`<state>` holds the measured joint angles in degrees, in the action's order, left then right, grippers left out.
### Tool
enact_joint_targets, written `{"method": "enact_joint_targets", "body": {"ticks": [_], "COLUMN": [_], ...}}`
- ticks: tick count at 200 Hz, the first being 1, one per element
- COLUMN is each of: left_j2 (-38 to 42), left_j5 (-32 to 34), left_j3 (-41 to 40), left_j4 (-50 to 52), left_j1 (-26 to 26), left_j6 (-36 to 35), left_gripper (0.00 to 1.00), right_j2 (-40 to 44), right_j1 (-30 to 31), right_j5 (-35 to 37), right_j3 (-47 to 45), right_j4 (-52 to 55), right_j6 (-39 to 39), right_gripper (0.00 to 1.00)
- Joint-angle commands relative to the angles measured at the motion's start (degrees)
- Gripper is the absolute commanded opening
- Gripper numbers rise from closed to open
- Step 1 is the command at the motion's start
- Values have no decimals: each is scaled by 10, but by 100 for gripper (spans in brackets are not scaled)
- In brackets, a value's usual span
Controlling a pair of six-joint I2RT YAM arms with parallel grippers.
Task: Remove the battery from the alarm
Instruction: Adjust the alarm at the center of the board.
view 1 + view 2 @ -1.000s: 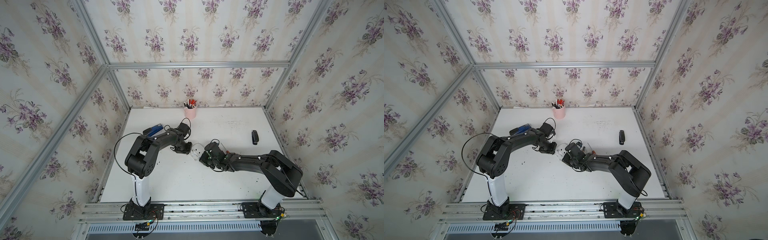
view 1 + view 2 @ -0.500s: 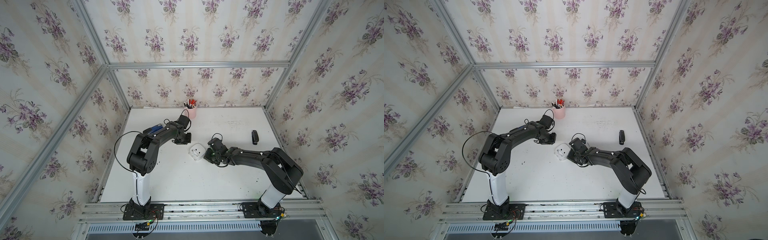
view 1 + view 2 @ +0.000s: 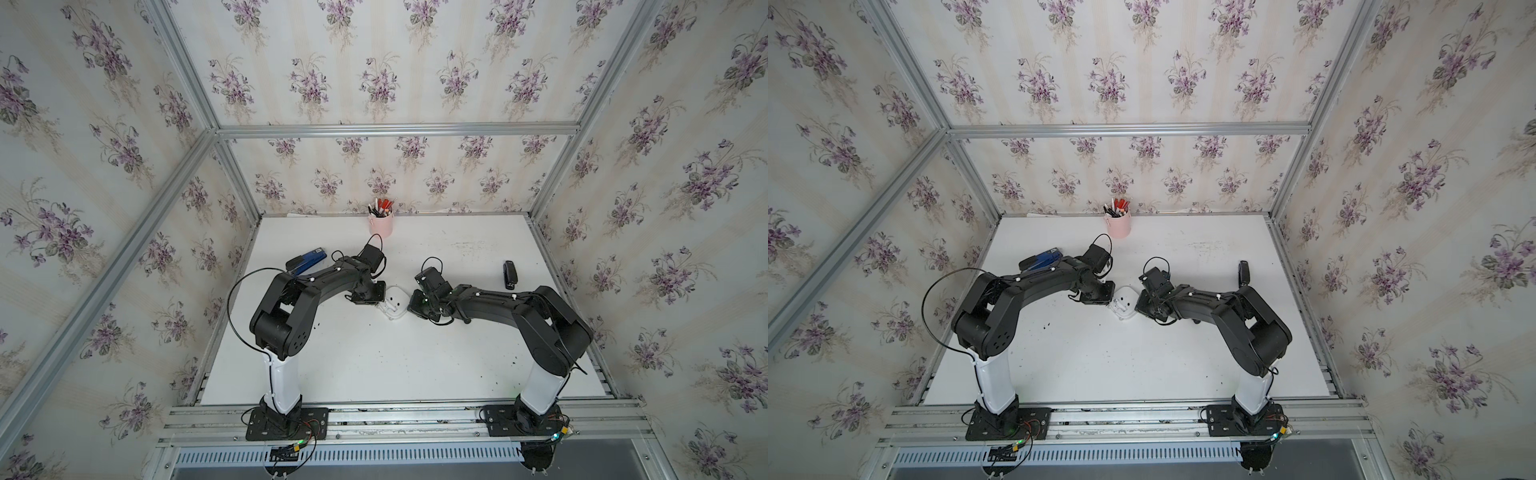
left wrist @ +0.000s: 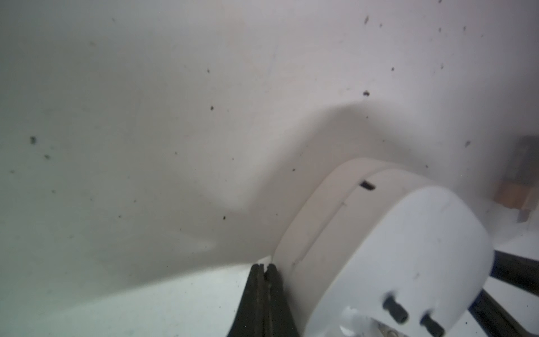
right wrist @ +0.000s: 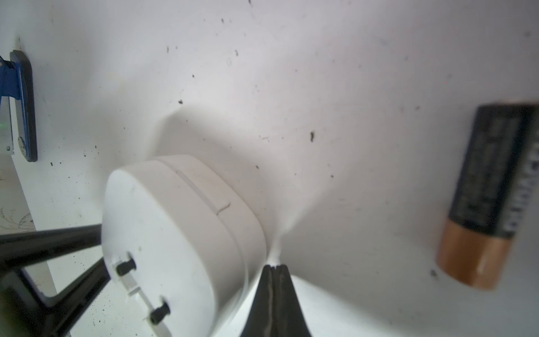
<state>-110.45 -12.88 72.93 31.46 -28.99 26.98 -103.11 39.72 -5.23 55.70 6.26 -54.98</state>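
The alarm (image 3: 395, 302) is seen in both top views on the white counter (image 3: 374, 365), between the two arms. Its plain back, with two dark knobs and a narrow slot, is turned up and away from the counter.

The left end effector (image 4: 264, 266) is held with its fingers pressed together and nothing between them. In the left wrist view its tips are set right against the alarm's (image 4: 393, 248) side wall, low on the counter. Whether they actually touch it cannot be told.

The right end effector (image 5: 274, 266) is likewise closed, with its fingers together and empty. It is placed just beside the opposite side wall of the alarm (image 5: 175, 233).

The battery (image 5: 493, 192) is out of the alarm. It lies on the counter, apart from the alarm, on the side where the right end effector is set. Its dark body and copper end are shown in the right wrist view. It appears only as a blur (image 4: 522, 172) beyond the alarm in the left wrist view, and it cannot be made out in the top views.

A pink pen cup (image 3: 381, 224) is stood well behind the alarm, by the back wall. A blue stapler (image 3: 307, 259) lies beyond the left arm from the alarm. A small dark object (image 3: 509, 275) lies well apart from the alarm, beyond the right arm.
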Motion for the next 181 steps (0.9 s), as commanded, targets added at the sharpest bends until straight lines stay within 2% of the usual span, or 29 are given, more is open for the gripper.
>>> {"method": "enact_joint_targets", "body": {"ticks": [1, 77, 111, 137, 155, 181], "left_j2": [12, 37, 66, 99, 120, 149], "left_j5": [-7, -23, 12, 30, 32, 17], "left_j3": [-12, -57, -86, -109, -116, -110], "left_j4": [-19, -43, -23, -10, -2, 8], "left_j1": [-7, -40, -34, -16, -5, -3], "left_j6": [6, 19, 19, 12, 2, -5], "left_gripper": [4, 4, 5, 21, 43, 51], "right_j2": [-10, -77, -42, 9, 49, 108], "right_j1": [-12, -33, -41, -47, -49, -58], "right_j5": [0, -45, -29, -13, 1, 49], "right_j3": [15, 97, 79, 75, 77, 68], "right_j4": [12, 27, 39, 87, 149, 268], "right_j6": [29, 78, 81, 106, 122, 130], "right_gripper": [0, 0, 0, 12, 23, 36]}}
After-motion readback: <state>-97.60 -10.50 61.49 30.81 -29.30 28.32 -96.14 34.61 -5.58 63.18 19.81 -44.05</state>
